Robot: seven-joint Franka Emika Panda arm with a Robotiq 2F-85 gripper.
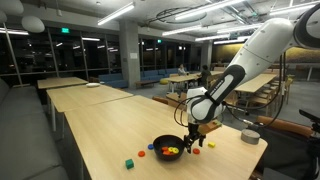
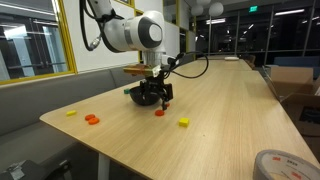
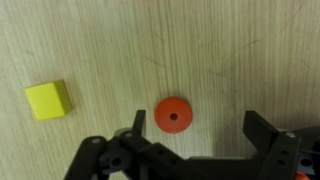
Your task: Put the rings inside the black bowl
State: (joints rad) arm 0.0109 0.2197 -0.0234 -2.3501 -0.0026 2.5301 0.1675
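**Exterior view.**
- Gripper [image 1: 193,141]: held low over the wooden table [image 1: 100,140], fingers pointed down.
- Black bowl [image 1: 166,146]: set upright on the table just beside the gripper, on the side away from the arm. Yellow and orange-red bits are seen inside it.
- Three small pieces are laid apart on the table beyond the bowl from the gripper. The blue ring is nearest, then the far orange-red ring, and the green block [image 1: 128,163] is farthest.
- Grey roll of tape [image 1: 250,136]: stood well apart from the gripper, on the arm's side.

**Exterior view.**
- Gripper [image 2: 158,97]: the black bowl [image 2: 138,95] is partly hidden behind it.
- Orange-red ring [image 2: 158,112]: laid flat on the table [image 2: 230,110], just below the gripper on the camera side.
- Yellow block [image 2: 183,122]: placed near the gripper.
- Far orange-red ring [image 2: 91,119] and yellow piece [image 2: 70,112]: found well apart from the gripper, by the table edge.

**Wrist view.**
- Gripper [image 3: 195,122]: spread wide, with nothing pinched.
- Orange-red ring [image 3: 173,115]: laid flat between the fingers [image 3: 135,128], closer to one and touched by neither.
- Yellow block [image 3: 48,100]: set outside the fingers, apart from the gripper.
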